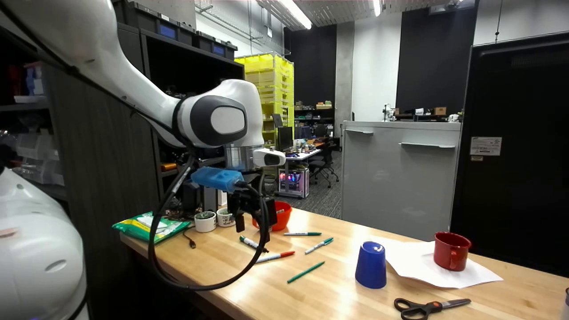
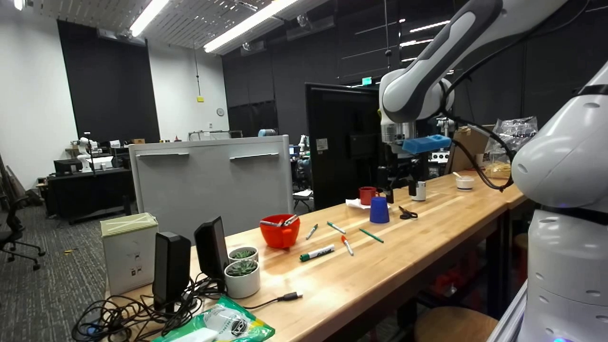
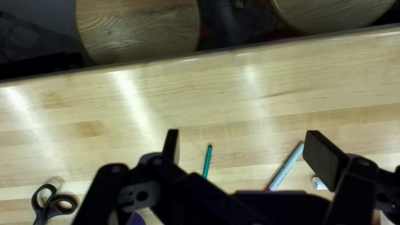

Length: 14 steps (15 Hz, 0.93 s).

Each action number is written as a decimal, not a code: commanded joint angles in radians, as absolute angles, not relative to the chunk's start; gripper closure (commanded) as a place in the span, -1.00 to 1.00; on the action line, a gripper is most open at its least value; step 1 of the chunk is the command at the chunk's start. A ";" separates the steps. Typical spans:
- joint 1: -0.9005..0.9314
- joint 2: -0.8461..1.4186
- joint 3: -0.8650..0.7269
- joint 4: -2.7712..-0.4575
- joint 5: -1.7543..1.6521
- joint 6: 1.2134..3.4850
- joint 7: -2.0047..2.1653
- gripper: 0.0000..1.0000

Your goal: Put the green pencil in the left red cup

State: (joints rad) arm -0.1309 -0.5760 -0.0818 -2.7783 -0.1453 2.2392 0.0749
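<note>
One green pencil (image 1: 306, 272) lies flat on the table (image 1: 284, 304), between the red-capped marker (image 1: 276, 256) and the upturned blue cup (image 1: 370, 265). Above the table hangs the hand (image 3: 242, 153), its fingers (image 3: 323, 161) spread wide with nothing gripped; in the wrist view, part of the pencil shows below, between them. Well apart from the pencil, the orange-red cup (image 2: 278, 237) stands upright, holding a few pens or markers (image 2: 290, 220). Near the blue cup, a dark red mug (image 1: 451, 251) sits on white paper (image 1: 409, 262).
</note>
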 commanded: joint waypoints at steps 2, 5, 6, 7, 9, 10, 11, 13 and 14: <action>-0.158 -0.494 -0.086 -2.761 -0.122 2.341 0.109 -1.00; -0.166 -0.433 -0.097 -2.743 -0.095 2.400 0.114 -1.00; -0.166 -0.411 -0.100 -2.737 -0.082 2.422 0.117 -1.00; -0.164 -0.389 -0.106 -2.727 -0.067 2.437 0.115 -1.00; -0.163 -0.340 -0.113 -2.704 -0.040 2.467 0.115 -1.00; -0.163 -0.318 -0.115 -2.693 -0.032 2.478 0.113 -1.00; -0.166 -0.290 -0.114 -2.675 -0.033 2.484 0.118 -1.00; -0.173 -0.240 -0.109 -2.641 -0.053 2.492 0.132 -1.00; -0.177 -0.218 -0.106 -2.625 -0.065 2.495 0.140 -1.00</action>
